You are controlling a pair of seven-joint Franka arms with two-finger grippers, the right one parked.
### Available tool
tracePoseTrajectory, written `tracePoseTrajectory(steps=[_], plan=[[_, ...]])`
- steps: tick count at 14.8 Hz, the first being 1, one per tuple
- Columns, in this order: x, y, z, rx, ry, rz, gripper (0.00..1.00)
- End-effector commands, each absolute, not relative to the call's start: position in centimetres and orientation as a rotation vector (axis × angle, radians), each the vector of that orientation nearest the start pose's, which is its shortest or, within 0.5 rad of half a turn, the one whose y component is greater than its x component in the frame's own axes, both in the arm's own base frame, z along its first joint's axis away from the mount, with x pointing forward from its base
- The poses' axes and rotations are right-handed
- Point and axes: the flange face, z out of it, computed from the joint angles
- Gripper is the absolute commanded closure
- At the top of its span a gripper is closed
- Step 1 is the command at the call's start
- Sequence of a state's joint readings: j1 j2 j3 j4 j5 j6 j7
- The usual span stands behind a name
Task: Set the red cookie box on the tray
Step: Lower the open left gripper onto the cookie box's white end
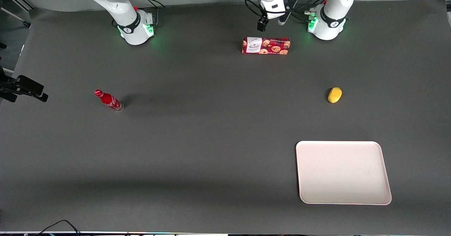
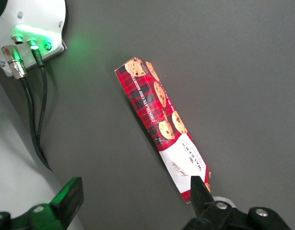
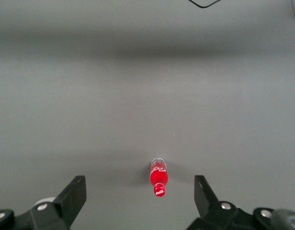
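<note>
Cream tray (image 1: 343, 172); plaid red cookie box (image 1: 266, 45)

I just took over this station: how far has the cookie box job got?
Nothing is finished yet. The red cookie box lies flat on the table near the arm bases, and the tray, nearer the front camera, holds nothing. In hand: the gripper hangs open above the box, not touching it. Left: descend, grasp, carry it to the tray, release.

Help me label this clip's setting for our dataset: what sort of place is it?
Probably a robotics lab workbench: arms bolted to a dark-covered table, with a red cookie box, tray and soda bottle spread apart. The open hand hovers above the box.
</note>
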State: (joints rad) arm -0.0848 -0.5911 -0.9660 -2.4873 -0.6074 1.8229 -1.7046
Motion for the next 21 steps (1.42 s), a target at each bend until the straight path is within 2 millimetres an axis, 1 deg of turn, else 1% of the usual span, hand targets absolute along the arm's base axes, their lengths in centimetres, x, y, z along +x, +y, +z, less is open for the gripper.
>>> tracePoseTrajectory(steps=[1,4,7,10,12,14,16,17,19,21], plan=[[16.1,-37.3,37.1,-2.550,-1.460,0.230,0.00],[16.0,-37.4,37.0,-2.555,-1.444,0.240,0.00],[16.2,-37.6,36.5,-2.555,-1.456,0.243,0.00],[16.0,-38.3,35.1,-2.563,-1.446,0.217,0.00],[15.2,-39.1,33.6,-2.581,-1.420,0.151,0.00],[16.3,-39.1,32.7,-2.565,-1.468,0.116,0.00],[15.8,-39.6,32.0,-2.588,-1.448,0.082,0.00],[16.2,-39.8,32.0,-2.609,-1.456,0.059,0.00],[16.7,-40.0,31.2,-2.621,-1.444,0.031,0.00],[16.4,-40.3,30.3,-2.618,-1.422,0.009,0.00]])
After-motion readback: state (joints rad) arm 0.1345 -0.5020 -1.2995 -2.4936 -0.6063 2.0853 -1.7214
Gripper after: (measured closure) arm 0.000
